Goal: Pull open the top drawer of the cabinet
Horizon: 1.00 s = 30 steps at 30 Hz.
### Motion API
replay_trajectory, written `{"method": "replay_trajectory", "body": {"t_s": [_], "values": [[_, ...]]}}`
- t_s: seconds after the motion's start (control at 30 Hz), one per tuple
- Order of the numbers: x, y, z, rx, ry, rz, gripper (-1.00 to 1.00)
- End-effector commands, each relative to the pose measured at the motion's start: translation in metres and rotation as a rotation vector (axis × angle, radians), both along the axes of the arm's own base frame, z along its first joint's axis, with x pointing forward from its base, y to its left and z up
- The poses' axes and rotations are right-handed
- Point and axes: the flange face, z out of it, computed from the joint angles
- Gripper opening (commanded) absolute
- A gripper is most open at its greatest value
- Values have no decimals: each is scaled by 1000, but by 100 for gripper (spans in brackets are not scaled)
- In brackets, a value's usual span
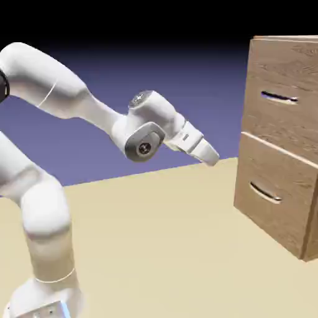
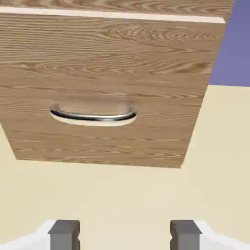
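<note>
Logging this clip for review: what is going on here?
A white robot arm is reaching across the table toward a wood-grain cabinet with two drawers. Its tool is open and empty, apart from the cabinet and touching nothing. The top drawer looks shut, its handle untouched. The hand view faces the lower drawer and its handle, so the tool looks aimed too low.

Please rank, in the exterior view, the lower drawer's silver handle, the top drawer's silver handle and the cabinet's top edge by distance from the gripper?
From the gripper:
1. Lower drawer's silver handle, below right.
2. Top drawer's silver handle, above right; a close call with the first.
3. Brown wood-grain cabinet's top edge, highest.
</note>
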Motion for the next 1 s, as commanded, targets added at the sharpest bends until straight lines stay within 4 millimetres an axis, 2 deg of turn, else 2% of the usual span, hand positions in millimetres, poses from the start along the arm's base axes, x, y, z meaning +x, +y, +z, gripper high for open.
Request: {"method": "replay_trajectory", "body": {"t_s": [0.0,0.23,0.5,0.73,0.97], "values": [[3,-3,7,14,-14,-24,0],[17,-21,54,120,-111,-168,0],[30,-29,96,257,-220,-294,0],[43,-27,121,391,-309,-373,0],[60,-18,133,538,-386,-428,0]]}}
